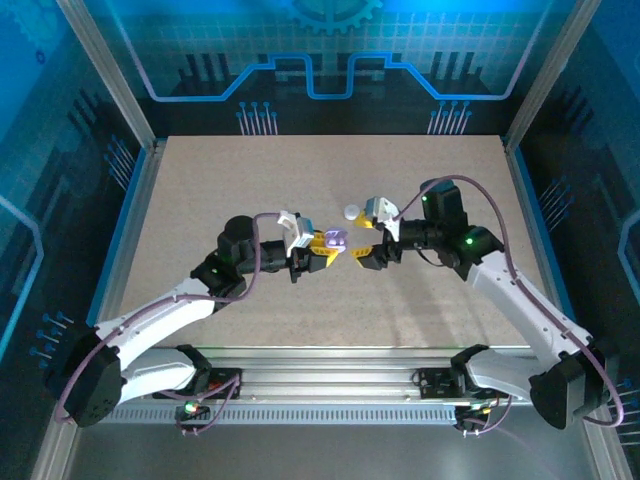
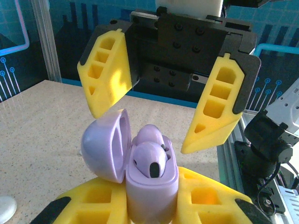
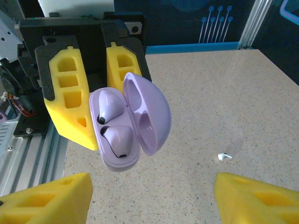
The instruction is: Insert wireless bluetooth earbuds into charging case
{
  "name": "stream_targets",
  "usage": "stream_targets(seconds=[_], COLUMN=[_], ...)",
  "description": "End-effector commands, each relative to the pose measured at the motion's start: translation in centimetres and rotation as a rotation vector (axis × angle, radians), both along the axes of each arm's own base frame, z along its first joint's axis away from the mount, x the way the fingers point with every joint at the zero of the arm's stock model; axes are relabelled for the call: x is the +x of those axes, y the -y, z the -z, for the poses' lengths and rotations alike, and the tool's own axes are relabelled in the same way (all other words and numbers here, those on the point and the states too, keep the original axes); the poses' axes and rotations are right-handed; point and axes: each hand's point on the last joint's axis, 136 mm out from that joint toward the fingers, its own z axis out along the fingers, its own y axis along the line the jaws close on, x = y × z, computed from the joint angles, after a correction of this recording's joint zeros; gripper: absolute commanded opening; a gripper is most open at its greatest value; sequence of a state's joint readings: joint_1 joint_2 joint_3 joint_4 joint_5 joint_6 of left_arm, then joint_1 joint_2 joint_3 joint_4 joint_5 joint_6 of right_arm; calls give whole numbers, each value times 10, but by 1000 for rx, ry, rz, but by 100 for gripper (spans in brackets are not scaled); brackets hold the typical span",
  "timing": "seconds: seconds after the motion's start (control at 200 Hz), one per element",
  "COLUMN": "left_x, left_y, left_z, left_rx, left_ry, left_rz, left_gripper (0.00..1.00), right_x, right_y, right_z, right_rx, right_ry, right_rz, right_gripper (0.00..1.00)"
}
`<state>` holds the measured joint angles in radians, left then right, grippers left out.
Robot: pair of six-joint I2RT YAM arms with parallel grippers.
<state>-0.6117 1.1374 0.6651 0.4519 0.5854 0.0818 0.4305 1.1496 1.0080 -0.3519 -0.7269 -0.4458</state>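
Observation:
My left gripper (image 2: 152, 198) is shut on a lavender charging case (image 2: 150, 193), held above the table with its lid (image 2: 103, 148) swung open. Two lavender earbuds (image 2: 150, 161) sit side by side in the case's wells (image 3: 112, 106). My right gripper (image 3: 149, 200) faces the case from a short gap away, its yellow fingers (image 2: 219, 107) spread wide with nothing between them. In the top view both grippers meet at the table's middle, left (image 1: 322, 250) and right (image 1: 360, 248), with the case (image 1: 336, 239) between them. A tiny white earbud (image 3: 224, 156) lies on the table beyond the case.
A white round piece (image 1: 351, 211) rests on the table just behind the grippers, also at the lower left in the left wrist view (image 2: 5, 207). The speckled tabletop (image 1: 300, 170) is ringed by a metal frame and blue panels.

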Motion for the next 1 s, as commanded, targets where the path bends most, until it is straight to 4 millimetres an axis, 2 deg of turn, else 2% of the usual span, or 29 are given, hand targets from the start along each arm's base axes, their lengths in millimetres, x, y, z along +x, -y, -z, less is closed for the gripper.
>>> stream_targets(seconds=[0.0, 0.44, 0.91, 0.995], left_x=[-9, -7, 1, 1], left_y=[1, 0, -2, -2], left_z=[-18, -18, -11, -10], left_rx=[-25, -23, -10, -9], left_ry=[61, 68, 54, 51], left_rz=[39, 22, -21, -21], left_gripper=[13, 13, 13, 13], right_x=[-10, -15, -32, -36], right_y=[-10, -24, -19, -17], right_z=[-6, -6, -19, -22], right_rx=[3, 6, 34, 43], right_ry=[3, -20, 73, 87], right_rz=[-77, -169, -204, -203], right_gripper=[70, 67, 62, 58])
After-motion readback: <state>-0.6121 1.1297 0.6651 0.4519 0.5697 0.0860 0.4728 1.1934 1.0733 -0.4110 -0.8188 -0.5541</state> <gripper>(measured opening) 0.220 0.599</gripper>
